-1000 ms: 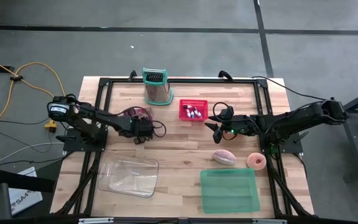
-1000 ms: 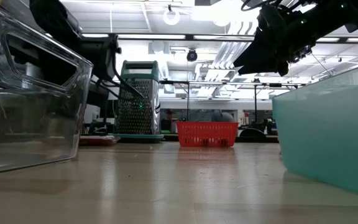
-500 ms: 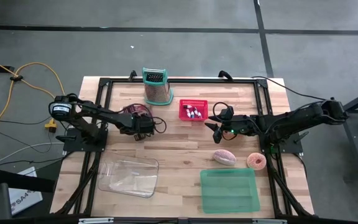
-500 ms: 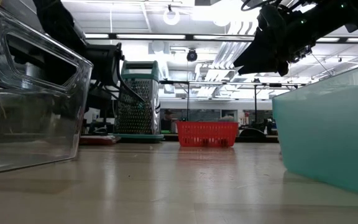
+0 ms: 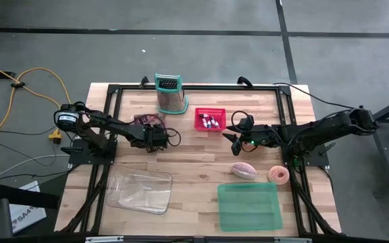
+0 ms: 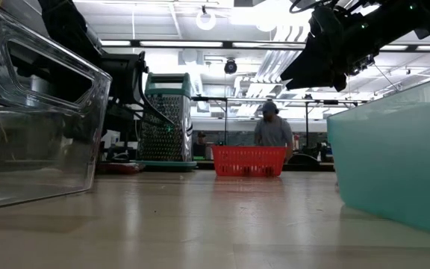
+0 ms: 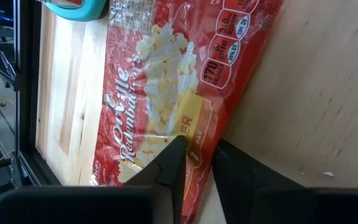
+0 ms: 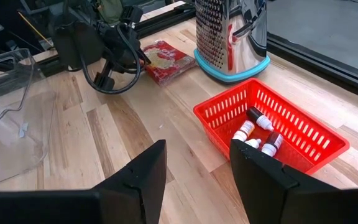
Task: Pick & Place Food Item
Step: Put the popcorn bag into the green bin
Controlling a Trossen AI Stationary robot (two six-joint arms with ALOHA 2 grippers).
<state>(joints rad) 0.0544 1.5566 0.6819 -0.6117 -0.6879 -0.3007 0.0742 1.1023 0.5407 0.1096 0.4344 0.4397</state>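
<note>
Jaws of the left gripper (image 7: pixel 194 163) pinch the near edge of the red popcorn bag (image 7: pixel 166 93), which lies flat on the wooden counter (image 7: pixel 309 93); only the left wrist view shows this grip, with the two dark fingers (image 7: pixel 169 171) close together on the bag's yellow band. From above, the left gripper (image 5: pixel 155 138) sits at the counter's left-middle, and the bag (image 5: pixel 147 122) is only a dark red patch beside it, just in front of the metal grater (image 5: pixel 170 94).

Jaws of the right gripper (image 8: pixel 194 168) stand spread with nothing between them, as its own wrist view shows, hanging above bare wood near the red basket (image 8: pixel 272 127) of small bottles (image 8: pixel 257 118). That view also shows the other arm bent over the bag (image 8: pixel 166 61).

The high view alone shows the pink food piece (image 5: pixel 243 169) and the donut (image 5: pixel 278 175) on the right, beside the green tray (image 5: pixel 248 206); the clear container (image 5: pixel 140 192) is at the front left.

The low view adds a person (image 6: pixel 273 131) beyond the basket (image 6: pixel 249 160).
</note>
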